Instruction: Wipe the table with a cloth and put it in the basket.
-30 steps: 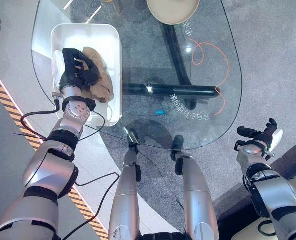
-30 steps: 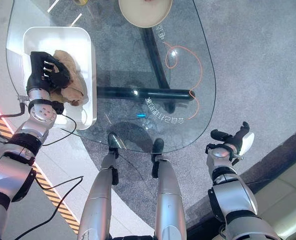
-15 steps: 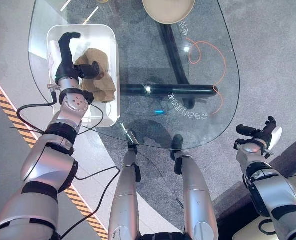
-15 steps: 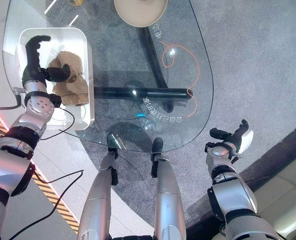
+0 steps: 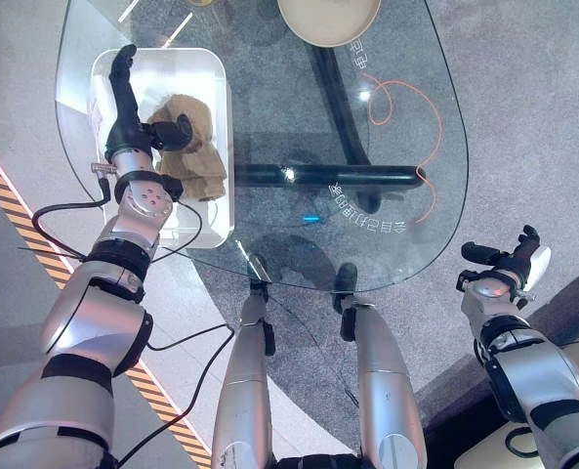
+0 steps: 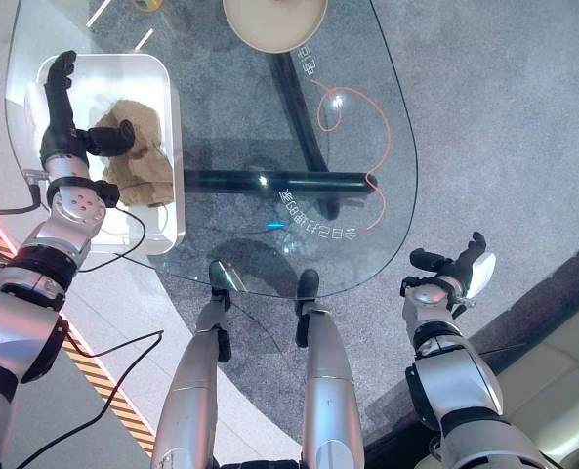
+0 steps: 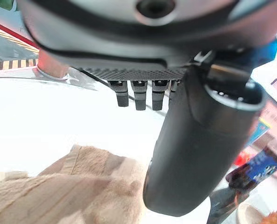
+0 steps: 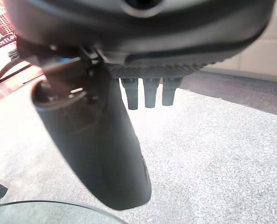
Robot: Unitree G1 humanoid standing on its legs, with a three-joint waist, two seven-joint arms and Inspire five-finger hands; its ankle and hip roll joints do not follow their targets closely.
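1. White plastic rectangular basket [image 5: 206, 68] sits at the upper left of the frame, on the left end of the glass table [image 5: 269, 127]. The crumpled tan terry cloth [image 5: 193, 147] is lying inside it, bunched toward the basket's right wall.

2. Left hand [image 5: 125, 107] is over the basket too, fingers pointing straight up the frame and spread loose, thumb poking out sideways so it's over the cloth's top edge. Not gripping anything as far as I can see. The left wrist view agrees: thumb is straight and the cloth [image 7: 68, 186] lies loose below it.

3. My read is the drop-off is basically done, cloth's in and the hand is open.

4. If it needs re-grabbing: this thing looks soft, light and floppy, so no worry about breaking or slipping, terry grips fine. It'll just sag and trail, though. I'd pinch the raised fold in the middle of the heap rather than a flat edge against the basket floor.

5. Middle of the frame: just glass, with a dark tube and an orange cord showing through it, and a round beige dish [image 5: 330, 18] at the top edge.

6. Lower right: right hand [image 5: 509, 266] hangs off the table over grey carpet, fingers relaxed and straightish, holding nothing.
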